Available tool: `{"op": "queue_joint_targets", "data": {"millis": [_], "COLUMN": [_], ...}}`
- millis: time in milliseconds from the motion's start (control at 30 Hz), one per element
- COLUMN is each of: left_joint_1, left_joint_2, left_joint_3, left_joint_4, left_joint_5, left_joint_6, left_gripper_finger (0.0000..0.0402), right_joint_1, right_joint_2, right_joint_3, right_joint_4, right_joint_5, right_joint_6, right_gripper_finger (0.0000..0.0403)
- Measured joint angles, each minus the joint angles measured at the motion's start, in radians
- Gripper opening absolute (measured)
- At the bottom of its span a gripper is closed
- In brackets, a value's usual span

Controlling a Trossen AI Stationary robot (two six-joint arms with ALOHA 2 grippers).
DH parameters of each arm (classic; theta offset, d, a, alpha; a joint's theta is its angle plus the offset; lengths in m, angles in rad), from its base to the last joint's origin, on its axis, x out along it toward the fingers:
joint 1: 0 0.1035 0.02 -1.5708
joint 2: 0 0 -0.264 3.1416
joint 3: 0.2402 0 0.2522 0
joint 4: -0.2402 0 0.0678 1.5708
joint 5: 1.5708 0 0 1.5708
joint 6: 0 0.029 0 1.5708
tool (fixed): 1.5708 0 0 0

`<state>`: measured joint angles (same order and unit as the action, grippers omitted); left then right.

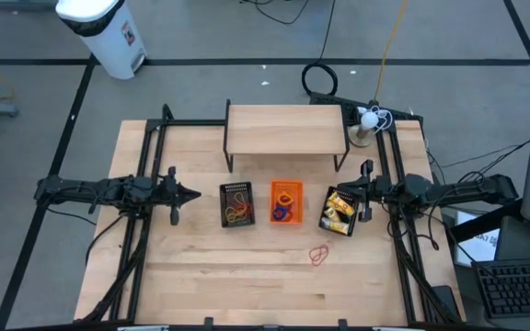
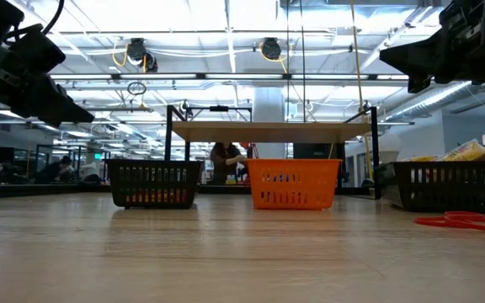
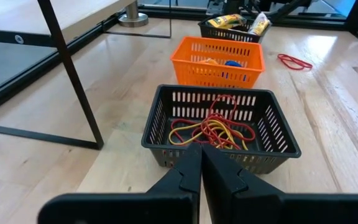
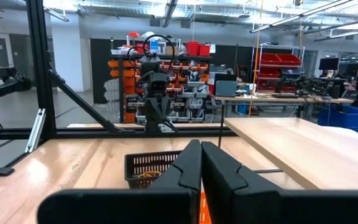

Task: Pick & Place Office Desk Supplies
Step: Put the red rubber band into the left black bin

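Pale planked wooden desk [image 1: 247, 276] carries three slotted trays in a row at frame centre. Left black mesh tray [image 1: 237, 204] holds tangled red and yellow rubber bands [image 3: 211, 131]; the left wrist view resolves these strands, the low view does not. Orange tray [image 1: 286, 202] holds small blue and orange rings [image 1: 285, 210]. Right black tray [image 1: 339, 211] holds yellow oblong pieces [image 1: 340, 206]. Loose red rubber bands [image 1: 318, 255] lie flat, lower right of centre, long axis running diagonally. Left pincer [image 1: 190, 194], closed, hovers left of the trays. Right pincer [image 1: 355, 191], closed, sits over the right tray.
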<state>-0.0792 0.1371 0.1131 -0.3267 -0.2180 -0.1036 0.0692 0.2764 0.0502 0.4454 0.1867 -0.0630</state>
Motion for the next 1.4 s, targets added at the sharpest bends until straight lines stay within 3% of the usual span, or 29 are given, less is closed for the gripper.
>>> {"op": "queue_joint_targets", "data": {"millis": [800, 1100, 1233, 1400], "left_joint_1": [0.0, 0.0, 0.0, 0.0], "left_joint_2": [0.0, 0.0, 0.0, 0.0], "left_joint_3": [0.0, 0.0, 0.0, 0.001], "left_joint_4": [0.0, 0.001, -0.001, -0.001], "left_joint_5": [0.0, -0.001, 0.0, 0.0], "left_joint_6": [-0.002, -0.007, -0.008, -0.012], "left_gripper_finger": [0.0017, 0.0017, 0.0017, 0.0017], "right_joint_1": [0.02, 0.221, 0.311, 0.391], "right_joint_2": [0.028, 0.352, 0.491, 0.706], "right_joint_3": [0.019, 0.221, 0.394, 0.646], "right_joint_4": [0.026, 0.006, -0.146, -0.524], "right_joint_5": [-0.001, 0.184, 0.235, 0.311], "right_joint_6": [0.051, -0.026, -0.012, 0.101], "right_gripper_finger": [0.0, 0.0, 0.0, 0.0]}}
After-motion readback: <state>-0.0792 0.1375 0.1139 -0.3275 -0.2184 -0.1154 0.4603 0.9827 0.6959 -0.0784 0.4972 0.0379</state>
